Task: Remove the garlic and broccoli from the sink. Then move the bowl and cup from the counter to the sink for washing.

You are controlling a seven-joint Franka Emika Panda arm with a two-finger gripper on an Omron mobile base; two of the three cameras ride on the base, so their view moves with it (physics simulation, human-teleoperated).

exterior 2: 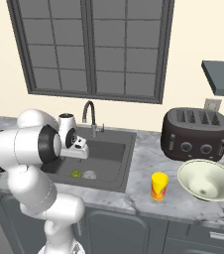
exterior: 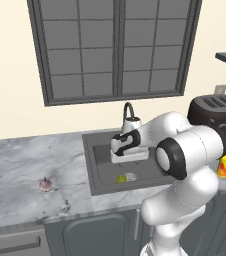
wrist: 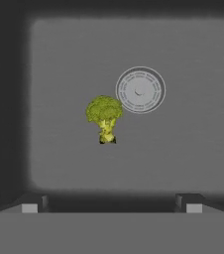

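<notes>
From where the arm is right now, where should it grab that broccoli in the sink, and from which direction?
Come straight down from above. The broccoli lies on its side on the sink floor beside the drain disc, nothing crowding it. Probably best to close across the short stalk just under the wider floret head, fingers either side of its length. The open gripper already hangs above it.

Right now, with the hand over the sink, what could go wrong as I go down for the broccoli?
1. The broccoli lies right beside the drain disc; the open gripper might scrape the disc or nudge the floret away.
2. The tap rises close behind the hand, so lifting out could clip it.
3. The garlic already rests on the counter; a careless drop could knock it.
</notes>
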